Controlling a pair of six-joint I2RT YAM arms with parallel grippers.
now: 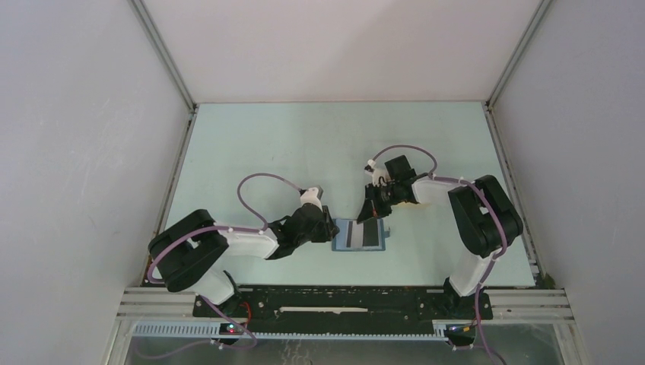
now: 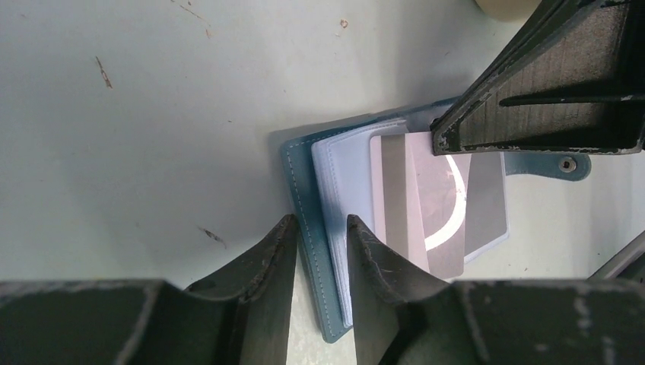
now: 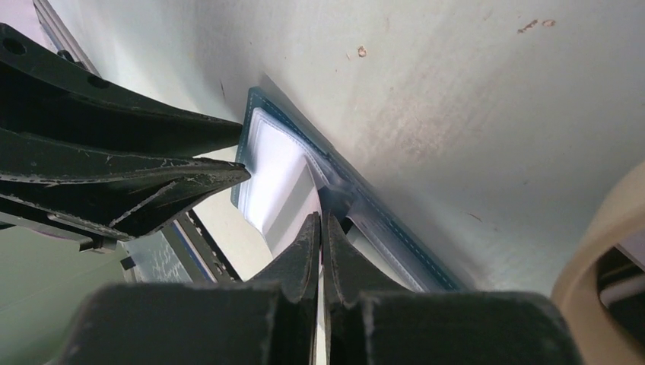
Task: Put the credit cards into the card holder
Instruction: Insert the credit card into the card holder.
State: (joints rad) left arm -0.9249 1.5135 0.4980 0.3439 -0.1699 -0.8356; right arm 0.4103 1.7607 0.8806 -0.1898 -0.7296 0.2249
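The teal card holder (image 1: 340, 237) lies open on the table, lighter pockets up (image 2: 304, 190). Grey-striped credit cards (image 2: 395, 205) lie overlapped in its pockets (image 1: 371, 236). My left gripper (image 2: 319, 224) is partly open and straddles the holder's left edge, one finger (image 2: 380, 258) over the pockets and the other beside the cover. It sits at the holder's left side in the top view (image 1: 328, 228). My right gripper (image 3: 321, 220) is shut on the thin edge of a credit card (image 3: 293, 205) that reaches into the holder (image 3: 403, 228). It stands over the middle of the holder's far edge.
A beige oval tray (image 3: 601, 251) stands close on the right, just behind the right gripper (image 2: 506, 7). The holder's snap flap (image 2: 567, 163) sticks out on the right. Enclosure walls stand left, right and behind.
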